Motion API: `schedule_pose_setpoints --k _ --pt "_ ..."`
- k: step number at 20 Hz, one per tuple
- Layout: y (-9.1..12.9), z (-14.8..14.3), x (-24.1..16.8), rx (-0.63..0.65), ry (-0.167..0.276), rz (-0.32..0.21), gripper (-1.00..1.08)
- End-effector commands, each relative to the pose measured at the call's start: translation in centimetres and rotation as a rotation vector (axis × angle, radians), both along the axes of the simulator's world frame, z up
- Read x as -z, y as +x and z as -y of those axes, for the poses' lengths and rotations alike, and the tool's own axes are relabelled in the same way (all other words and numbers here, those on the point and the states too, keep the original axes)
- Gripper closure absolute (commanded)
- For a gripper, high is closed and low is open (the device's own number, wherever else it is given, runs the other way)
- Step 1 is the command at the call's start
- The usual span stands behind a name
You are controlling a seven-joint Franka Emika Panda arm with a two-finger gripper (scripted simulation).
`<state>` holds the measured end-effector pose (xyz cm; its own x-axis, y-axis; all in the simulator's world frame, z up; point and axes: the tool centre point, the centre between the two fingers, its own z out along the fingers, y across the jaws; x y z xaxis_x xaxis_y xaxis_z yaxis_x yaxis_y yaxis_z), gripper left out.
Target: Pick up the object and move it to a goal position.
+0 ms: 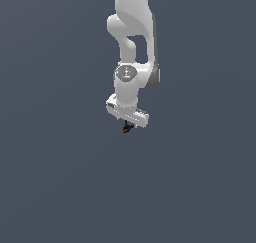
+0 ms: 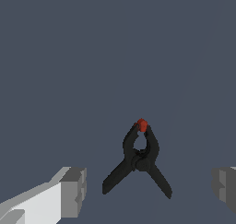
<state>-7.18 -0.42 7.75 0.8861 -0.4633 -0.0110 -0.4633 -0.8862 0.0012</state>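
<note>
**Clamp between spread fingers**

Plain slate-grey ground fills both views. Nearest the wrist camera, the gripper [image 2: 147, 186] stands wide apart, its grey fingers [image 2: 73, 191] clear of the object [image 2: 137, 161], a black spring clamp with a red tip lying between them. Exterior view: the object [image 1: 127, 128] sits just under the gripper [image 1: 128, 122], white arm [image 1: 131, 42] above.

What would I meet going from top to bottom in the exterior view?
white arm → pincer → tiny black object with a red part
</note>
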Motion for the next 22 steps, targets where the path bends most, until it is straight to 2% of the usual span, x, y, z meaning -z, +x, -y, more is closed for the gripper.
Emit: schedule_pose_setpoints --k 1,14,22 --pt "-0.5 -0.1 0.6 0.038 -0.002 0.005 -0.92" --pt "-1.1 -0.2 1.8 0.080 -0.004 0.009 -0.92" --pt "-1.3 -0.1 5.1 0.083 -0.004 0.010 -0.92"
